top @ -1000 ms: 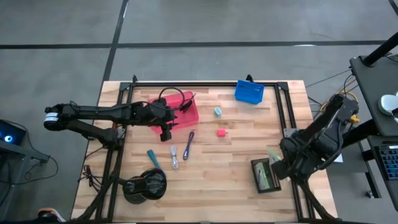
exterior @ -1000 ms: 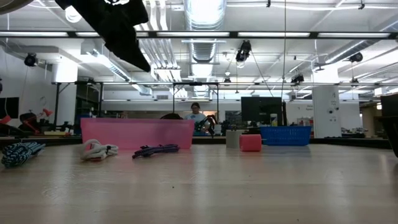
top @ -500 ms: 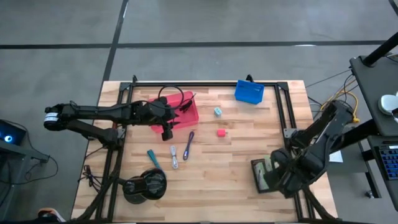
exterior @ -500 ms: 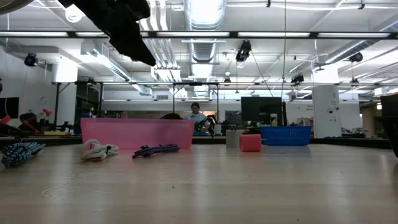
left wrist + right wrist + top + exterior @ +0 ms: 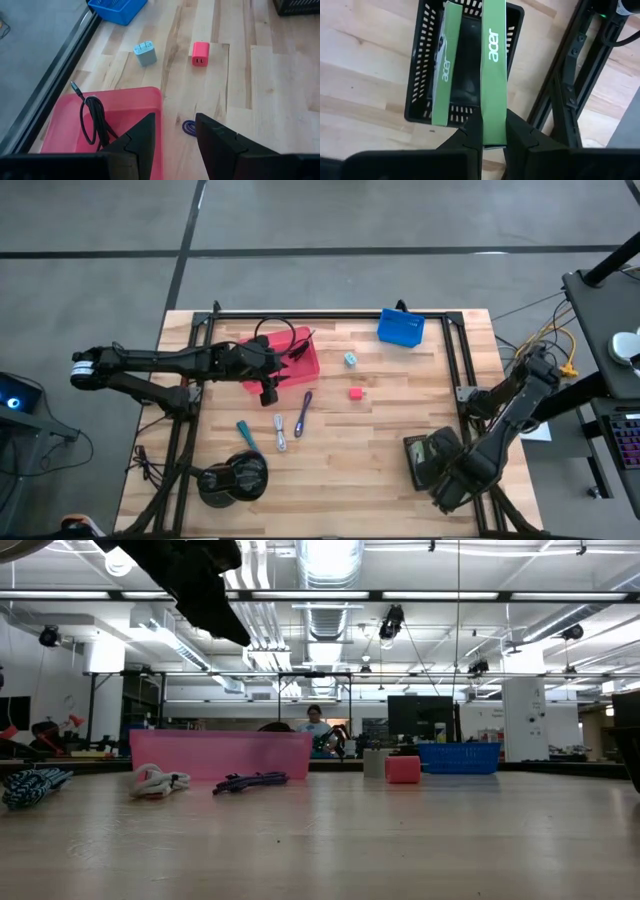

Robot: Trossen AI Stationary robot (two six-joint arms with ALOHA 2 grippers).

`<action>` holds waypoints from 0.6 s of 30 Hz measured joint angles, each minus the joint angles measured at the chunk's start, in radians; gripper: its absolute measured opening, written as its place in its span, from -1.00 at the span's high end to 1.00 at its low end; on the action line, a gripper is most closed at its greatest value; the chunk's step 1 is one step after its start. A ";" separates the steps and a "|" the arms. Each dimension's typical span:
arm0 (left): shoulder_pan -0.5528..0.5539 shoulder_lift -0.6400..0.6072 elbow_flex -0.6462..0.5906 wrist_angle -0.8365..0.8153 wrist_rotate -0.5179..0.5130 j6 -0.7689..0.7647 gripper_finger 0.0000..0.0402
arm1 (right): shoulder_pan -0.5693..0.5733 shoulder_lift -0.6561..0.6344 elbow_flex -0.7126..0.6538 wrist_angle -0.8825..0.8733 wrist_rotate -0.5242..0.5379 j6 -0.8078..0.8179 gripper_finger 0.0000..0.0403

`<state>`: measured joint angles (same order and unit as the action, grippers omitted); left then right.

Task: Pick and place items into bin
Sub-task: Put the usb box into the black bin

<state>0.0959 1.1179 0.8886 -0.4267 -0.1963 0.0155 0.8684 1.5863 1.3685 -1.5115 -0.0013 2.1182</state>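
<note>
Packets, cords and cubes about a plank table

Items lay scattered over a pale wooden table (image 5: pixel 380 430) framed by black rails, on a grey floor crossed by dark lines. In the low view a large hall opened behind it, with ceiling ducts, strip lights, shelving, and a person far off.

On the boards was a black round object (image 5: pixel 233 477) at the near left edge. A pink bin (image 5: pixel 300 360) sat at the far left with a black cable (image 5: pixel 92 120) coiled inside. A blue basket (image 5: pixel 401 328) stood at the far edge, and a black basket (image 5: pixel 465 65) at the near right held one green packet (image 5: pixel 444 65) leaning on its wall.

The right gripper (image 5: pixel 492 131) hung over that black basket, fingers pinched on a second green packet (image 5: pixel 494 70), upright with its top over the basket mouth. The left gripper (image 5: pixel 176 135) hung above the pink bin's corner, fingers apart and holding nothing.

Between the bins lay a purple cord (image 5: pixel 303 412), a grey cord (image 5: pixel 280 430) beside it and a teal cord (image 5: pixel 246 435). A pink cube (image 5: pixel 355 393) and a pale teal cube (image 5: pixel 350 359) sat near the middle, well apart from both grippers.

From above, the right gripper was buried in the arm's dark bulk. The low view cut the left arm off at the top edge.
</note>
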 joint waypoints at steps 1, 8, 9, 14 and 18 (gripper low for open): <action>0.000 0.000 0.000 0.000 0.000 0.000 0.38 | 0.000 0.006 0.000 0.001 0.000 0.007 0.83; 0.000 0.000 0.000 0.000 0.000 0.000 0.38 | 0.005 0.050 -0.001 0.004 0.004 0.025 0.83; 0.000 0.000 0.000 0.000 0.000 0.000 0.38 | 0.005 0.051 -0.001 0.004 0.003 0.025 0.83; 0.000 0.000 0.000 0.000 0.000 0.000 0.38 | 0.012 0.052 -0.001 0.010 0.046 0.039 0.83; 0.000 0.000 0.000 0.000 0.000 0.000 0.38 | 0.016 0.052 -0.001 0.012 0.118 0.048 0.83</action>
<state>0.0959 1.1179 0.8886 -0.4271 -0.1967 0.0154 0.8845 1.6386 1.3678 -1.4990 0.1168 2.1662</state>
